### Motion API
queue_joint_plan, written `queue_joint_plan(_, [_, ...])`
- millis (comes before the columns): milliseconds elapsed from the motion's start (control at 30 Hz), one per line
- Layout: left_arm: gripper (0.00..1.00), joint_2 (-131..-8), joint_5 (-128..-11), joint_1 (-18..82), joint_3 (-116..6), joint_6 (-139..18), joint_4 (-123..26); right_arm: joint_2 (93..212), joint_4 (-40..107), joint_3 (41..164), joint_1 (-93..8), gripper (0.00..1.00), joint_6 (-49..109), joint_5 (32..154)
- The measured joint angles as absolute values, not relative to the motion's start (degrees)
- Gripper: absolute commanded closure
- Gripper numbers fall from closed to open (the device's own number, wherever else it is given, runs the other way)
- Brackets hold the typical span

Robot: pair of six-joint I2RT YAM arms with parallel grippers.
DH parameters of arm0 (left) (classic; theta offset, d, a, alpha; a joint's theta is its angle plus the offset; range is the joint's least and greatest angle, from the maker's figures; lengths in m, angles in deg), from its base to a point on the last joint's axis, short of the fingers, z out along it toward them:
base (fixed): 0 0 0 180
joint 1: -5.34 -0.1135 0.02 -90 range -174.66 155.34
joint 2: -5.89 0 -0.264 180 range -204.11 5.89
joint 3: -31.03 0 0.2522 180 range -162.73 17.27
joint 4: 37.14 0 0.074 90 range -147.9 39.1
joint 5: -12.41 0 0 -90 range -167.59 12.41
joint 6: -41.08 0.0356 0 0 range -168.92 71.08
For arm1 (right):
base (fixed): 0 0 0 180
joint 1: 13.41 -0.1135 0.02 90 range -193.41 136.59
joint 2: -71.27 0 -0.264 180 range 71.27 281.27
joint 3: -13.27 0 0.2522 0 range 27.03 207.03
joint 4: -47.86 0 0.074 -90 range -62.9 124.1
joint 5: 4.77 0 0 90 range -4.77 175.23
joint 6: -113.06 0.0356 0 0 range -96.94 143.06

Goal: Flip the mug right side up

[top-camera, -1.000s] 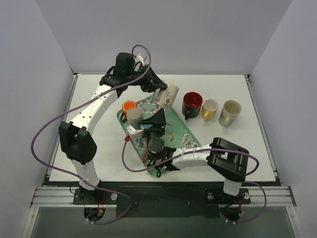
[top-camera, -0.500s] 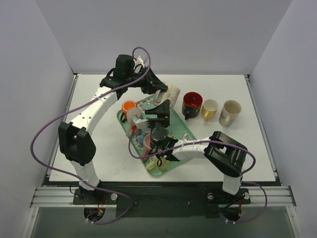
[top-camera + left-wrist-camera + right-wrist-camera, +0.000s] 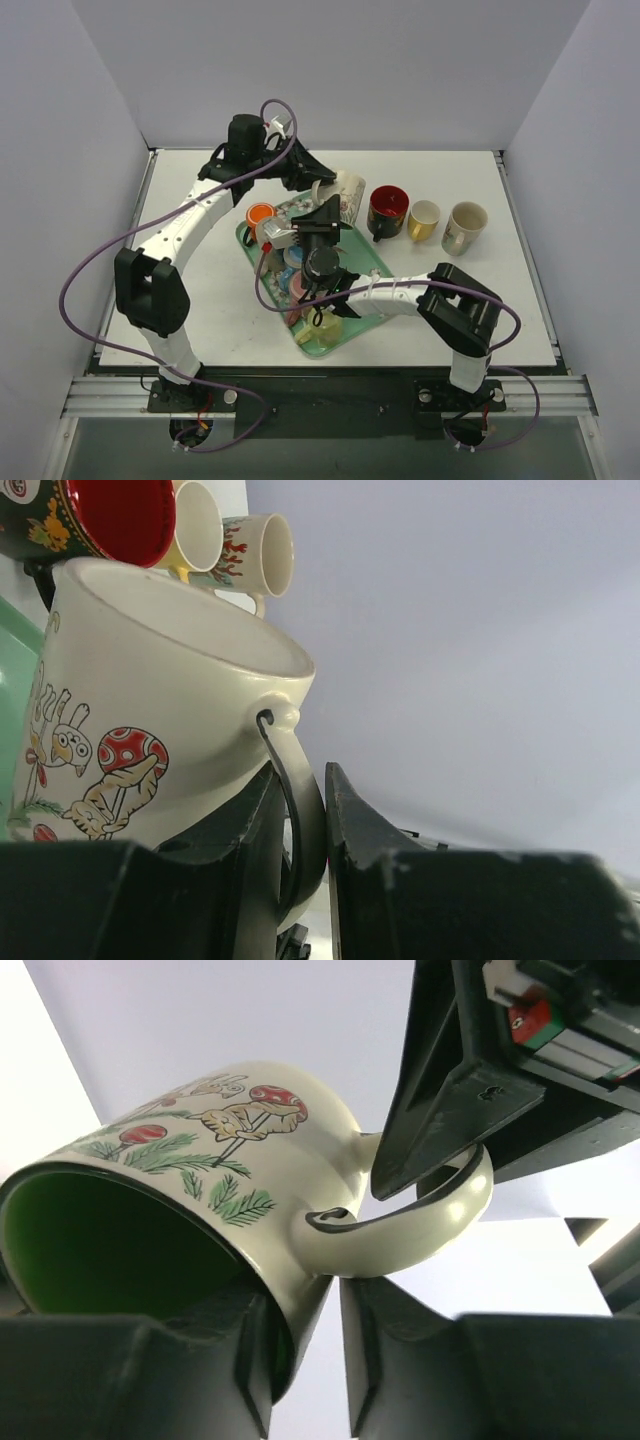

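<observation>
Item: mushroom-print mug (image 3: 150, 710), cream, with one loop handle. Location: it was held in the air, clear of the bench (image 3: 500, 300), about over the far edge of the green tray (image 3: 378, 264). It hung just left of a row of three upright mugs: red-lined mug (image 3: 388, 208), yellow mug (image 3: 424, 218) and cream mug (image 3: 465, 225). An orange cup (image 3: 260, 213) stood in the tray's far left corner. Several small cups lay on the tray under the right arm, too hidden to list. Attitude: the mug was tilted well over, roughly on its side, neither inverted nor upright. Holders: two. The left gripper (image 3: 300, 800) was closed on the handle, with the loop pinched between its fingers. The right gripper (image 3: 300, 1335) reached in about level from the near side, with one finger inside the mouth and the other outside. It looked clamped on the wall just beside the handle's root. Step in hand, as judged: mid-turn, with the mug shared between both arms in what looked like a regrasp or handover. Next move, as judged: one gripper had to let go before the other could roll the mug, since a double hold left little room to rotate. The mouth then needed bringing fully upward and the base levelled. After that the mug would go down on a bare patch, clear of the neighbouring mugs and the cups on the tray.
</observation>
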State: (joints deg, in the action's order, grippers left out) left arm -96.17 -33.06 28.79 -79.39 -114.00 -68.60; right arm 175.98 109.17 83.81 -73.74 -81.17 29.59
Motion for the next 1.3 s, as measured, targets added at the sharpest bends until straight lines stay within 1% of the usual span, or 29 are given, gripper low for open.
queue_joint_plan(33, [1.0, -96.0, -33.2, 28.5, -78.9, -114.9, -68.3, 175.7, 109.3, 83.8, -73.8, 0.89, -81.4, 29.8])
queue_joint_plan(67, [1.0, -95.9, -33.4, 28.3, -78.6, -116.0, -67.9, 175.4, 108.9, 83.8, -73.9, 0.98, -81.9, 30.1])
queue_joint_plan(100, [1.0, -95.9, -33.8, 28.1, -78.5, -116.7, -67.9, 175.4, 109.0, 83.8, -74.0, 1.0, -82.1, 30.5])
queue_joint_plan(267, [1.0, -95.9, -34.7, 27.6, -76.9, -119.1, -67.8, 175.2, 108.0, 83.4, -74.4, 1.0, -83.8, 31.0])
queue_joint_plan(300, [0.88, -95.9, -34.7, 27.6, -76.8, -119.1, -67.7, 175.1, 107.9, 83.3, -74.3, 1.0, -83.8, 31.0])
queue_joint_plan(367, [0.72, -95.9, -34.7, 27.6, -76.7, -119.0, -67.7, 175.0, 107.5, 83.2, -74.4, 1.0, -83.7, 30.9])
queue_joint_plan(400, [0.69, -95.9, -34.7, 27.6, -76.7, -118.9, -67.7, 174.8, 107.1, 83.2, -74.4, 1.0, -83.5, 30.9])
queue_joint_plan(433, [0.64, -95.9, -34.7, 27.6, -76.7, -118.6, -67.7, 174.5, 107.0, 83.0, -74.4, 1.0, -83.3, 30.7])
queue_joint_plan(567, [0.55, -95.9, -34.1, 28.2, -76.4, -114.1, -68.3, 171.3, 106.2, 80.2, -75.0, 1.0, -76.9, 29.7])
queue_joint_plan(667, [0.52, -96.0, -33.8, 28.6, -76.4, -110.8, -67.9, 168.2, 103.3, 77.9, -75.4, 1.0, -70.0, 26.8])
queue_joint_plan(800, [0.43, -96.7, -33.9, 28.2, -76.4, -106.7, -68.3, 165.9, 99.3, 76.3, -75.2, 1.0, -62.0, 23.3])
queue_joint_plan(867, [0.43, -97.4, -34.3, 28.0, -76.5, -104.6, -68.8, 164.0, 93.7, 76.1, -75.1, 1.0, -57.0, 22.5])
queue_joint_plan(967, [0.41, -98.8, -35.0, 27.6, -77.8, -101.1, -70.8, 159.0, 78.9, 76.2, -74.4, 1.0, -45.7, 24.3])
queue_joint_plan(1100, [0.41, -100.9, -36.7, 26.8, -82.5, -95.4, -74.3, 150.5, 57.5, 77.9, -72.0, 1.0, -28.1, 31.7])
queue_joint_plan(1300, [0.39, -101.2, -38.2, 26.2, -85.8, -89.4, -76.5, 142.9, 35.9, 82.5, -65.2, 1.0, -9.5, 42.5])
